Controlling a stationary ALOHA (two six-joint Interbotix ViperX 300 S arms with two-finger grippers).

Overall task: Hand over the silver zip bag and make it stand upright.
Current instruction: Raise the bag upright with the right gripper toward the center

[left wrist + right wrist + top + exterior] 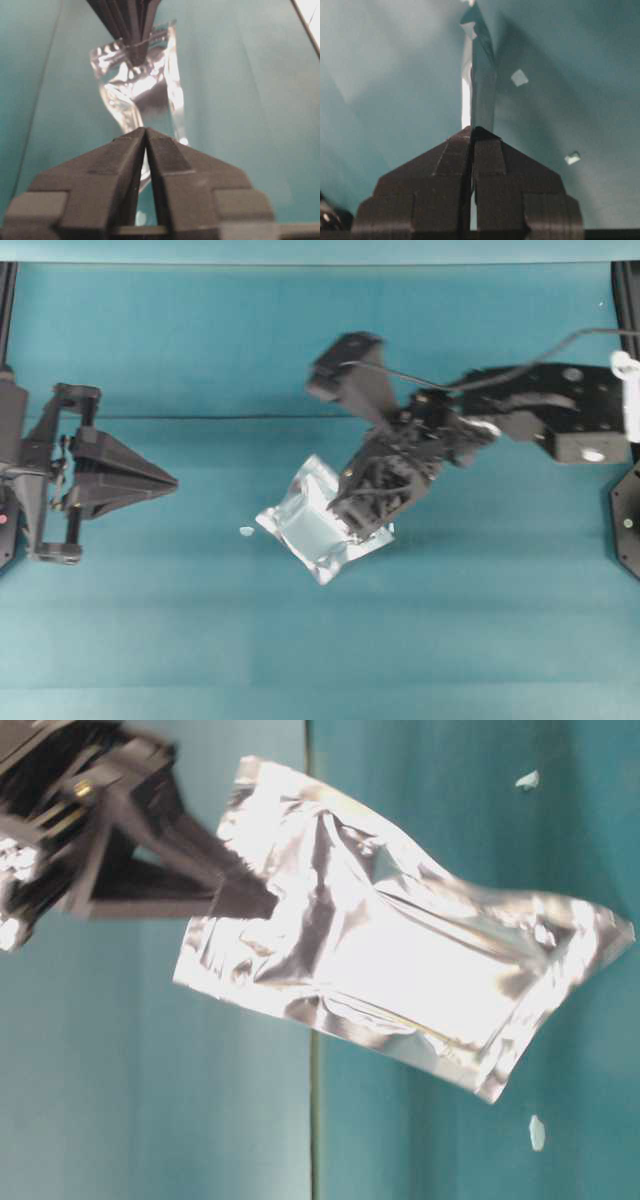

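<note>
The silver zip bag [310, 523] is a crinkled foil pouch held off the teal table near the middle. My right gripper [350, 502] is shut on one edge of it. In the table-level view the bag [400, 940] hangs tilted from the black fingers [240, 898]. In the right wrist view the bag [479, 75] runs edge-on out of the closed gripper [471, 131]. My left gripper [172, 481] is partly open and empty at the far left, pointing at the bag. In the left wrist view the bag [135, 85] hangs beyond the partly open gripper [145, 131].
A tiny white speck [246, 531] lies on the teal cloth left of the bag. Two white specks [519, 77] show in the right wrist view. A fold line in the cloth [200, 417] crosses the table.
</note>
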